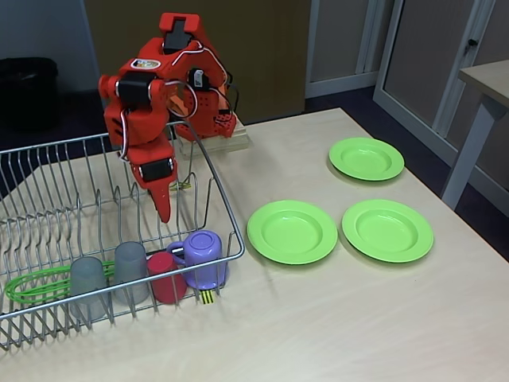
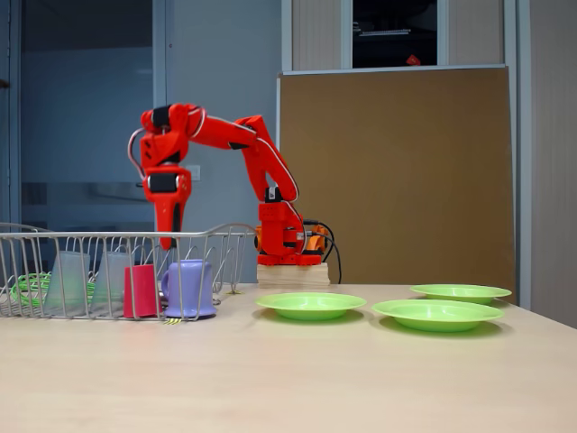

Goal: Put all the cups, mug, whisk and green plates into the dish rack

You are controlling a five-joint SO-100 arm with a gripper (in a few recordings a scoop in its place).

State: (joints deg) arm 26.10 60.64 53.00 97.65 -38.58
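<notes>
Silver wire of the dish rack fills the near left of the tabletop, a yellow-and-black tag at its front edge. Along the front row inside stand, upside down, two grey cups, a red cup and the purple mug. The high fixed view shows the green whisk lying flat behind the cups; in the low view it is just a green blur through the wires. Three green plates lie on the tabletop right of the rack: two near, side by side, one farther back. The low view shows their rims edge-on. Red gripper hangs point-down over the rack, jaws part open, nothing in them; the low view places its tip level with the rack's top rim.
</notes>
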